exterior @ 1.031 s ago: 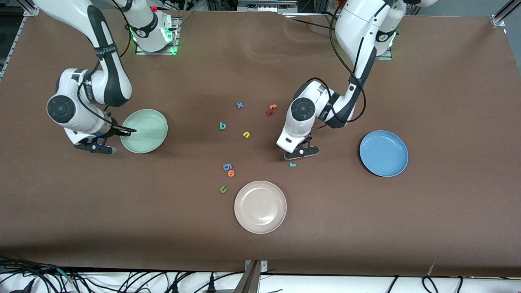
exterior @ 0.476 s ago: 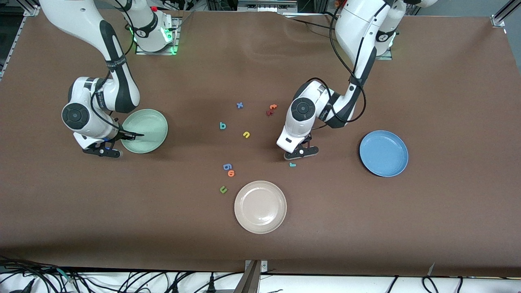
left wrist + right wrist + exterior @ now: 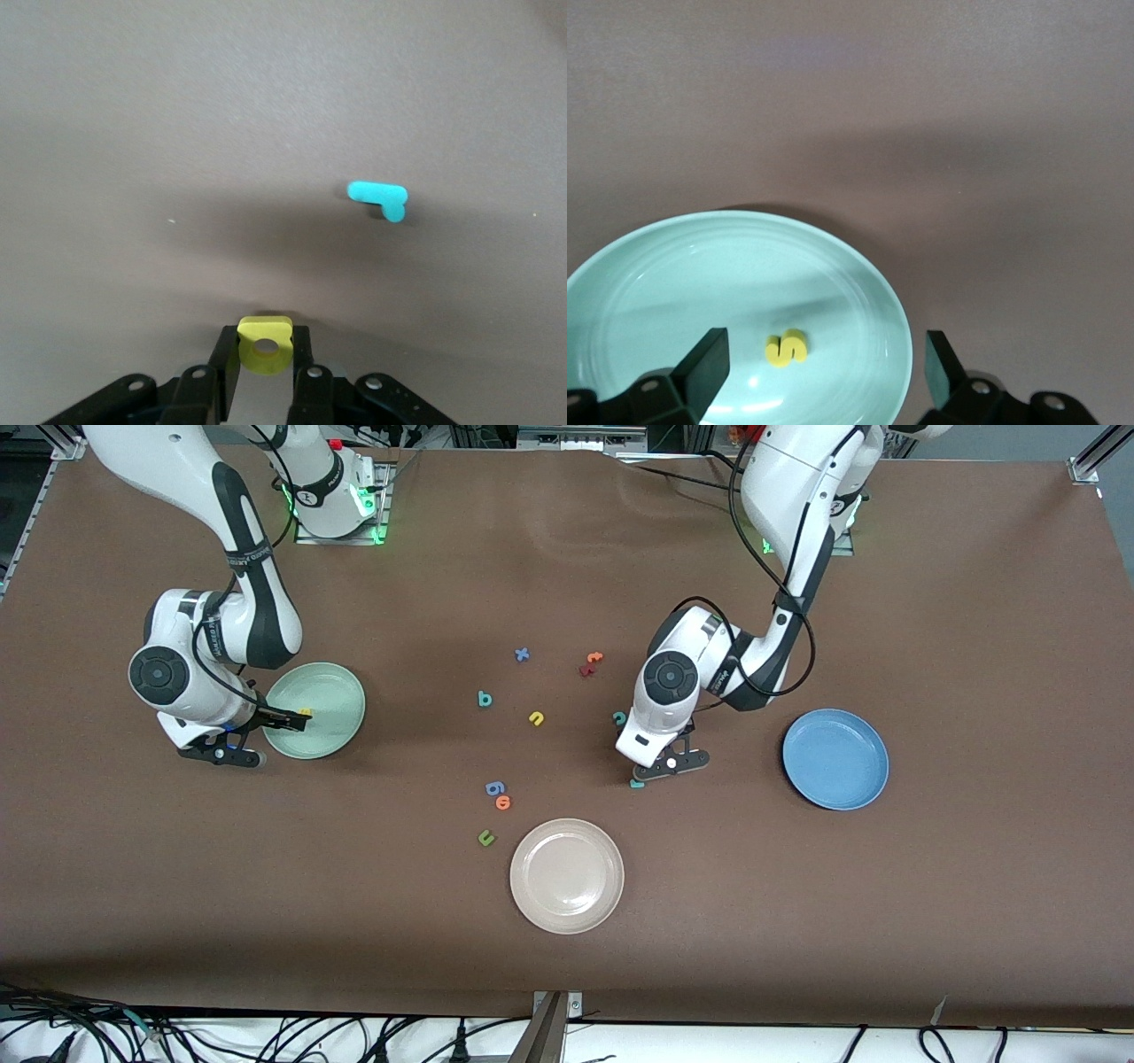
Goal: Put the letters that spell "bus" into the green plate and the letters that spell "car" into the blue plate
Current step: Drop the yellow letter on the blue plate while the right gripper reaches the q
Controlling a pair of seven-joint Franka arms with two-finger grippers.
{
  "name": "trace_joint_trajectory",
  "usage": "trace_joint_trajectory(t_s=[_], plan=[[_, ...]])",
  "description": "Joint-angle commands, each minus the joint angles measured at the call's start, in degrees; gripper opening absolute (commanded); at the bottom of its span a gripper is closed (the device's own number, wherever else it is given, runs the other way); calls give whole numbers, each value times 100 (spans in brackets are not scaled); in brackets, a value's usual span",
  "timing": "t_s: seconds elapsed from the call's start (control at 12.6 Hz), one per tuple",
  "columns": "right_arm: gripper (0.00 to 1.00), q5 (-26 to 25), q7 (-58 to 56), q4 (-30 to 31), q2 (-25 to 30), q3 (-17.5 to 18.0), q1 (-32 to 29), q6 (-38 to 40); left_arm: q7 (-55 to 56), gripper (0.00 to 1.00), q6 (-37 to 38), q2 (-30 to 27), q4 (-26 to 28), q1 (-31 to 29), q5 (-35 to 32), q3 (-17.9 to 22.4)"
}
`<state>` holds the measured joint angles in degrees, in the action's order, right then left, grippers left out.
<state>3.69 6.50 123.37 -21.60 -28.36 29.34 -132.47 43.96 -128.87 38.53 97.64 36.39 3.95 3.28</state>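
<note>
Clock directions below are read on the front view, with 12 o'clock toward the arm bases. I see the left gripper [image 3: 264,343] clenched on the yellow a [image 3: 264,347], which sits pinched between the two fingertips over the bare table [image 3: 974,646]. The teal r [image 3: 636,783] lies flat on the table at about 8 o'clock from this gripper, just beside it but not touching. The teal c [image 3: 619,717] lies at about 10 o'clock from the gripper, near the arm's wrist housing. The blue plate [image 3: 835,759] sits at 3 o'clock from the gripper, well apart, and I see no letters in it. I see the right gripper [image 3: 824,367] released, jaws standing wide apart and gripping nothing, over the edge of the green plate [image 3: 341,691] at that plate's 8 o'clock. The yellow s [image 3: 787,347] lies inside the green plate, between the spread fingers as the right wrist view shows it, resting on the plate floor near its middle. The teal b [image 3: 484,699] and the yellow u [image 3: 536,717] lie on the table between the two arms, the u at about 4 o'clock from the b. The beige plate [image 3: 567,877] sits at 6 o'clock from the u, nearer to the front camera.
</note>
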Motion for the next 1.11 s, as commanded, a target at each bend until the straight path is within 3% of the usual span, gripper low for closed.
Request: trace_joint_trajectory(t_s=[0.0,0.16,0.55,0.79,1.03], plan=[[98,175,52,20,208,41,10,238,-264,5,336,-205,-70,-150,-201,-29],[97,473,420,-24,445,295,89,528,-876,5,634,-345,-79,-421,-201,-29],[97,501,2167,-243,736,1340,89,591,-2967,5,1670,-829,-70,-1379,-201,-29],[97,492,3486,-332,631,2087,98,224,-4444,4,1857,-874,0,-1932,-297,-20],[96,492,4059,-332,395,2545,212,-329,-5937,2,2085,-847,9,-2259,-894,-29]])
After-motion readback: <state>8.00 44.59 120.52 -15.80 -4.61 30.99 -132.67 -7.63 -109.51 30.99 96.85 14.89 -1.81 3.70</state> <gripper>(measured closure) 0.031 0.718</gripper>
